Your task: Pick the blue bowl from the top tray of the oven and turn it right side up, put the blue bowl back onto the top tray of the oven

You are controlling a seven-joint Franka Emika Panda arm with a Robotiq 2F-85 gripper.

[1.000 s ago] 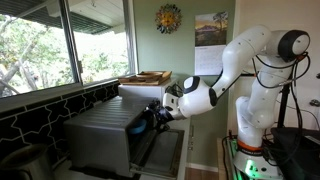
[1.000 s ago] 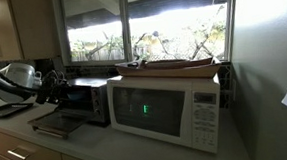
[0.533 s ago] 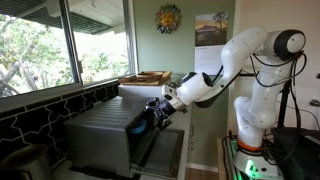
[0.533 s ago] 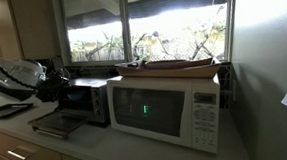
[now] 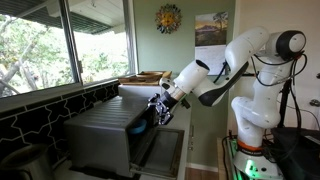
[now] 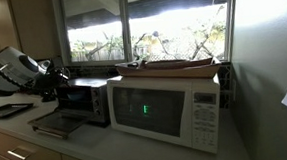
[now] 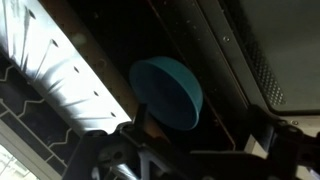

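Note:
The blue bowl [image 7: 165, 88] lies tilted in the dark inside of the oven [image 7: 60, 70], just ahead of my gripper [image 7: 200, 140]. The gripper's fingers stand wide apart with a dark gap between them, and the bowl's lower edge is close to one finger. In an exterior view the bowl [image 5: 140, 127] shows as a blue patch at the mouth of the grey oven [image 5: 100, 135], with the gripper [image 5: 157, 113] right in front of it. In an exterior view the gripper [image 6: 51, 74] is at the front top of the oven [image 6: 85, 99], and the bowl is hidden.
The oven door [image 5: 165, 150] hangs open below the gripper and also shows in an exterior view [image 6: 56, 123]. A white microwave [image 6: 170, 108] with a wooden tray [image 6: 178, 65] on top stands beside the oven. A window runs behind the counter.
My wrist has lifted and tilted so the arm now slopes down toward the oven mouth. The gripper tip stays near the same spot, and the blue bowl has not visibly moved.

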